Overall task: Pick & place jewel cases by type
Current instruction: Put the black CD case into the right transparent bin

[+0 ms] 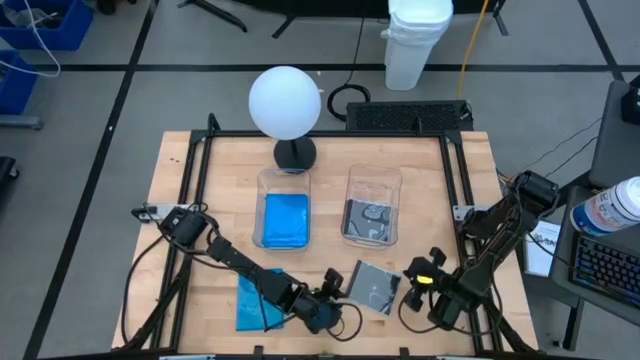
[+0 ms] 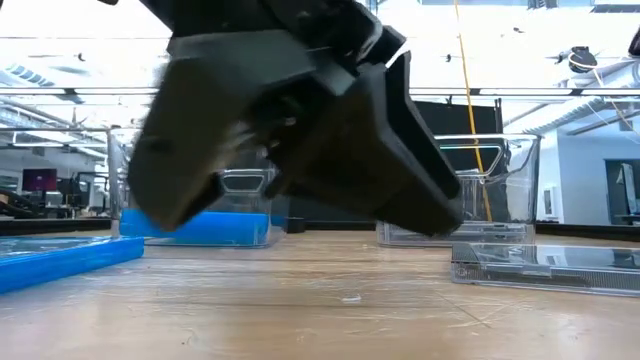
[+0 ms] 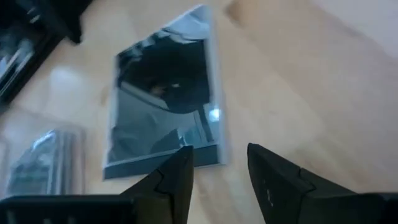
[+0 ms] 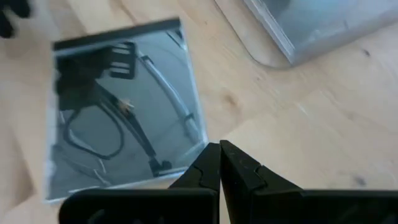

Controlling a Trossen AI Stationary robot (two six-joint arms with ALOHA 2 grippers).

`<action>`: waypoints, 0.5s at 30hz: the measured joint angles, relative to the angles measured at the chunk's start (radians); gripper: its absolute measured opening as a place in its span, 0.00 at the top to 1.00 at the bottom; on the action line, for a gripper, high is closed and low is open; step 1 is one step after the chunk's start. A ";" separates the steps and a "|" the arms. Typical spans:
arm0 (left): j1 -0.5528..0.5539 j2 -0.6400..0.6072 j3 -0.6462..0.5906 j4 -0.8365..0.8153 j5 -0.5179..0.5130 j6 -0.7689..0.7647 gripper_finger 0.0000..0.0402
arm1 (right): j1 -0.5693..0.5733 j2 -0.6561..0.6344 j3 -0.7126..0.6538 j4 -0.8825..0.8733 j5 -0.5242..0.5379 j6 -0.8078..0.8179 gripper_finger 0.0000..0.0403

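A clear jewel case with a black spine (image 1: 372, 286) lies flat on the table near its near edge, also in the low view (image 2: 545, 265). A blue jewel case (image 1: 256, 300) lies flat to its left. Behind stand a tub with blue cases (image 1: 283, 215) and a tub with clear cases (image 1: 372, 215). My left gripper (image 3: 221, 163) is open, just left of the clear case (image 3: 165, 99), and the low view shows it off the table (image 2: 300, 130). My right gripper (image 4: 219, 152) is shut at the case's right corner. My right gripper has its shut fingertips (image 4: 211, 158) at a corner of the clear case (image 4: 200, 138), slanting down from the table's right. Whether they touch it, I cannot tell. The case lies flat on the table.
A white globe lamp on a black base (image 1: 286, 105) stands at the far edge behind the tubs. Black frame rails (image 1: 200, 170) run along the table's sides, with cables by both arm bases. Bare wood (image 1: 330, 220) lies between the tubs.
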 joint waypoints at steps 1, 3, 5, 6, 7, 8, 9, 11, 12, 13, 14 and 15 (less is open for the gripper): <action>-0.001 0.000 0.000 -0.003 0.013 0.022 0.61 | 0.000 0.000 -0.006 0.002 -0.014 0.004 1.00; -0.006 0.000 0.000 -0.014 0.021 0.063 0.61 | 0.000 0.000 -0.017 0.015 -0.022 0.005 1.00; -0.012 0.000 0.000 -0.017 -0.007 0.094 0.61 | 0.000 0.000 -0.031 0.031 -0.020 0.005 1.00; -0.012 0.000 0.000 -0.017 -0.016 0.104 0.61 | 0.000 0.000 -0.038 0.035 -0.020 0.005 1.00; -0.012 0.000 0.000 -0.016 -0.016 0.109 0.61 | -0.004 0.000 -0.044 0.036 -0.020 0.008 1.00; -0.012 0.000 0.000 -0.016 -0.008 0.115 0.61 | -0.006 0.000 -0.050 0.037 -0.021 0.014 1.00; -0.012 0.000 0.000 -0.018 0.014 0.123 0.61 | -0.007 0.000 -0.056 0.038 -0.020 0.023 1.00; -0.014 0.000 0.000 -0.024 0.038 0.157 0.61 | -0.008 0.000 -0.066 0.036 -0.020 0.041 1.00; -0.018 0.000 0.000 -0.024 0.044 0.176 0.61 | -0.007 0.000 -0.070 0.037 -0.019 0.049 1.00; -0.022 0.000 0.000 -0.021 0.051 0.196 0.61 | -0.007 0.000 -0.075 0.037 -0.020 0.062 1.00; -0.028 0.000 0.000 -0.016 0.056 0.210 0.61 | -0.007 0.000 -0.080 0.039 -0.020 0.076 1.00; -0.031 0.000 0.000 -0.007 0.057 0.221 0.61 | -0.007 0.000 -0.086 0.040 -0.021 0.086 1.00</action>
